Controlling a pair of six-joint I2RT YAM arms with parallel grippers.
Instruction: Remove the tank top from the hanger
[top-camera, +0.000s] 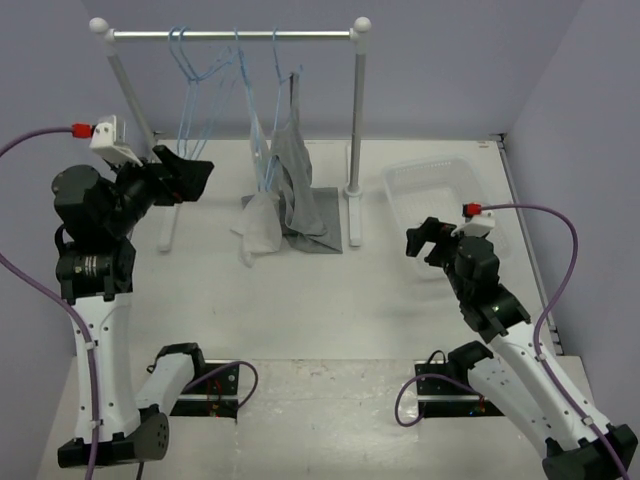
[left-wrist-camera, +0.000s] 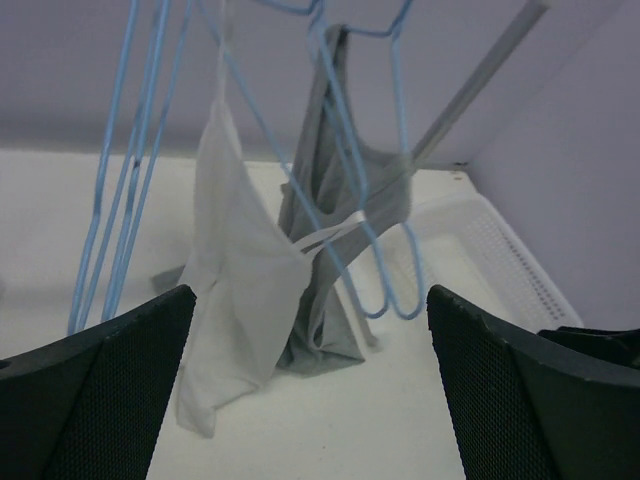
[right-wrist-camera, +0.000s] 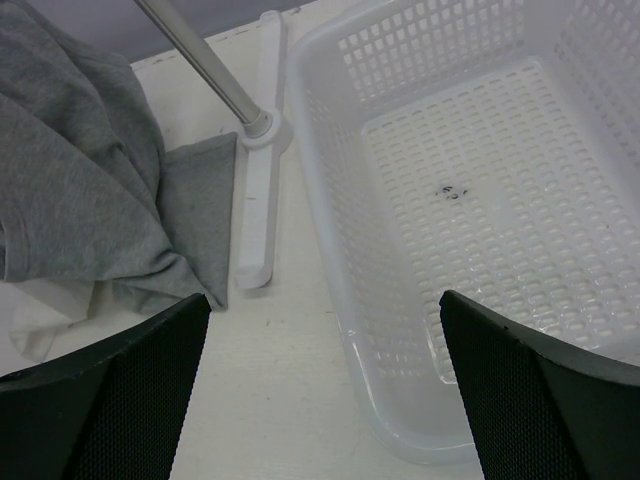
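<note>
The rack (top-camera: 235, 35) stands at 12 o'clock on the surface (top-camera: 330, 320). The tank top (top-camera: 298, 170) hangs from a hanger (top-camera: 277, 62) near the middle of the rail, and its lower edge lies bunched on the surface by the rack's right foot. A white garment (top-camera: 262, 225) hangs touching it on the 9 o'clock side and also reaches the surface. Bare hangers (top-camera: 190, 70) hang further toward 9 o'clock on the rail.

The left tool (top-camera: 188, 165) is raised at 9 o'clock from the tank top, well apart from it, with jaws spread wide and nothing between them. Its wrist view looks between the fingers (left-wrist-camera: 110, 390) at the white garment (left-wrist-camera: 235, 280), with the tank top (left-wrist-camera: 390, 190) and its hanger (left-wrist-camera: 345, 130) behind.

The right tool (top-camera: 428, 238) hovers at 3 o'clock from the tank top, beside a clear basket (top-camera: 440, 180), with jaws also spread wide and holding nothing. Its wrist view shows the basket (right-wrist-camera: 330, 230) at 2 o'clock and the tank top's hem (right-wrist-camera: 80, 180) at 10 o'clock.
</note>
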